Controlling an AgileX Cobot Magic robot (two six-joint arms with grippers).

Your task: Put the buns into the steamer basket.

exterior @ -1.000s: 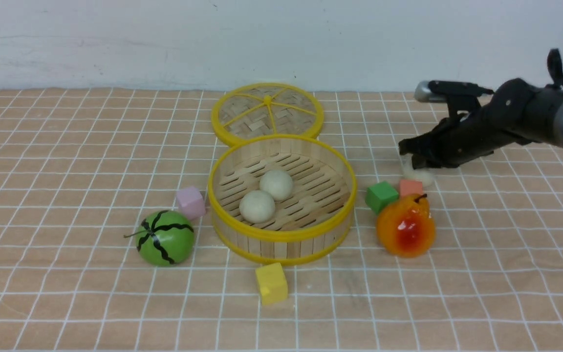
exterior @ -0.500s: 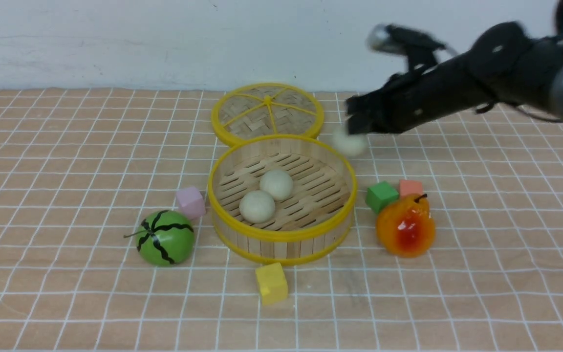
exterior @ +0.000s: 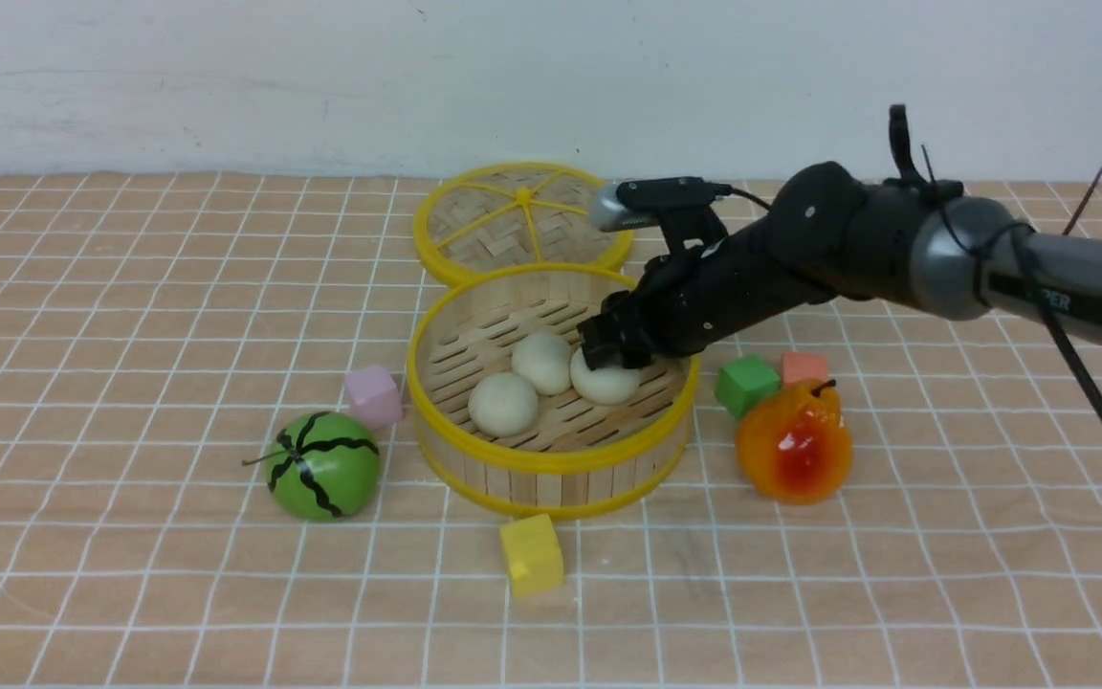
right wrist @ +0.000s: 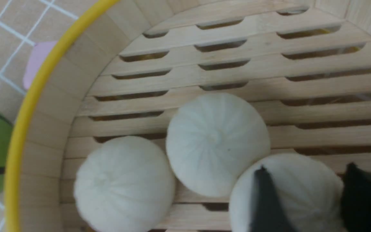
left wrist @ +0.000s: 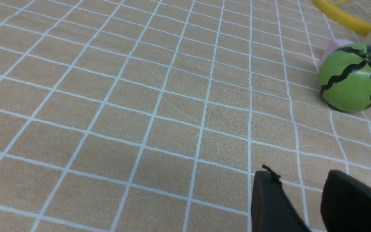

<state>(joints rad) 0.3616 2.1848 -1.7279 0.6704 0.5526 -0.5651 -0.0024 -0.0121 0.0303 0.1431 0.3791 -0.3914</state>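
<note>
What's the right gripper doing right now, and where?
The right gripper is letting go of the third bun, inside the steamer basket. The left gripper holds nothing.

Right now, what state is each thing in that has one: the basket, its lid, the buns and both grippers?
Steamer basket: open, three buns inside.
Lid: off, lying flat behind the basket.
Front bun: loose on the slats.
Middle bun: loose on the slats.
Third bun: inside the basket, being released.
Right gripper: opening, letting go of the third bun.
Left gripper: open, empty.
</note>
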